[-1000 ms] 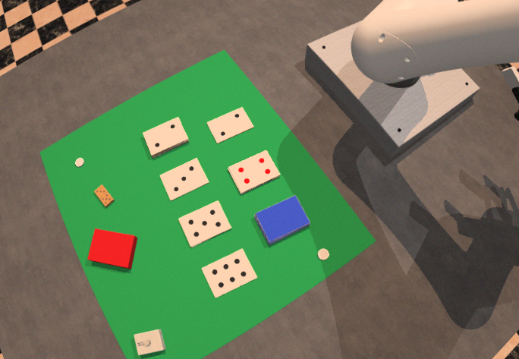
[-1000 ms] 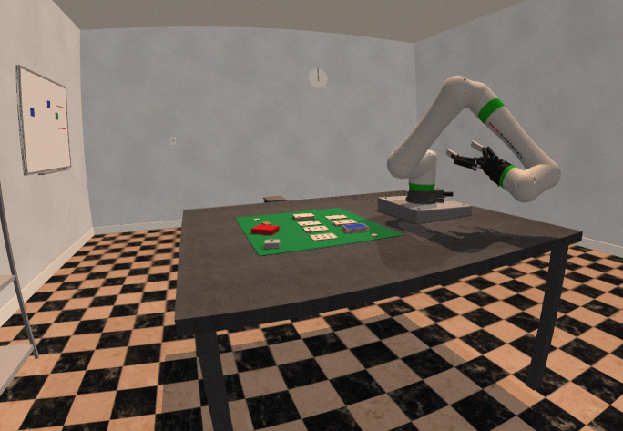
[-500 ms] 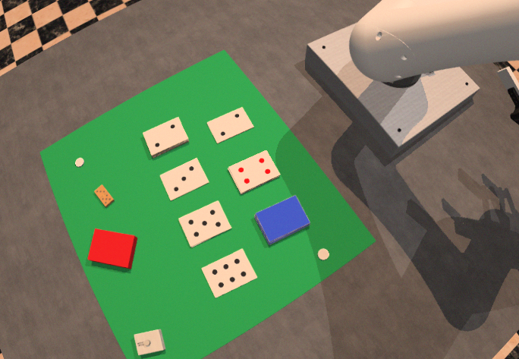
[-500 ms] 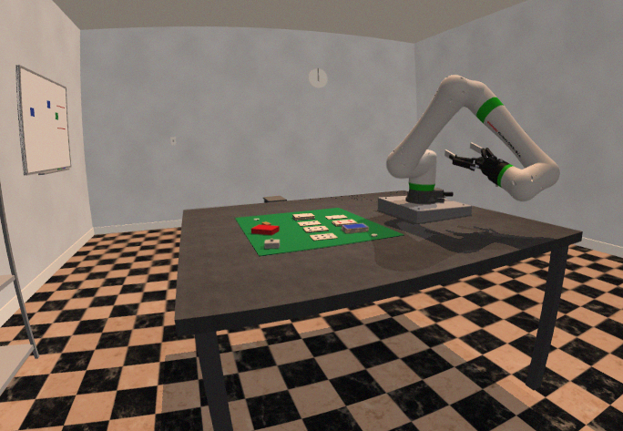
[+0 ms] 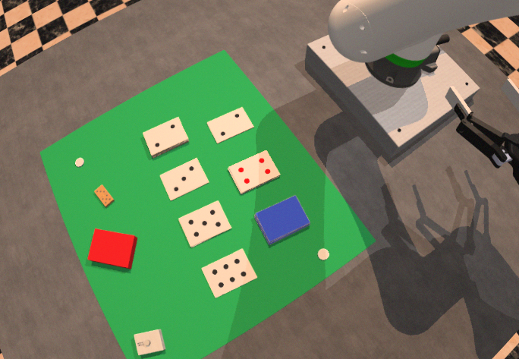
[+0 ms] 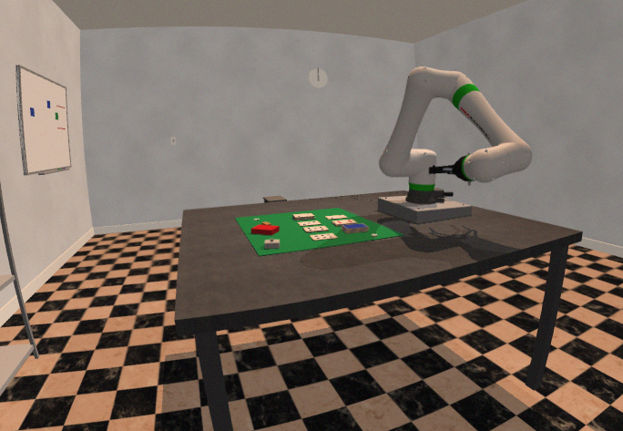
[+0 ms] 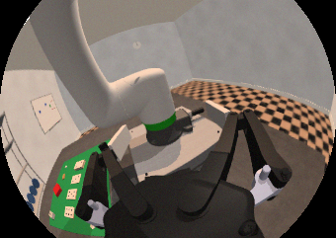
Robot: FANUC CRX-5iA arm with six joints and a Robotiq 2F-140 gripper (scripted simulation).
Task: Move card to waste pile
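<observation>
The face-down stock (image 5: pixel 281 218) is a blue-backed stack on the right side of the green mat (image 5: pixel 168 203). Beside it lies the waste pile (image 5: pixel 253 171), a small stack topped by a card with red pips. Both also show in the exterior view, the stock (image 6: pixel 355 227) just in front of the waste pile (image 6: pixel 344 221). My gripper (image 5: pixel 484 96) is open and empty, held high off the mat beside the robot base (image 5: pixel 390 94). In the wrist view its fingers (image 7: pixel 179 198) stand wide apart with nothing between them.
On the mat lie face-up cards with black pips: two (image 5: pixel 165 136), two (image 5: pixel 230 124), three (image 5: pixel 184 177), five (image 5: pixel 204 222), six (image 5: pixel 228 272). There are also a red block (image 5: pixel 111 247), a small orange tile (image 5: pixel 103 195), two white discs (image 5: pixel 79 162) (image 5: pixel 322 253) and a small switch box (image 5: pixel 149 341).
</observation>
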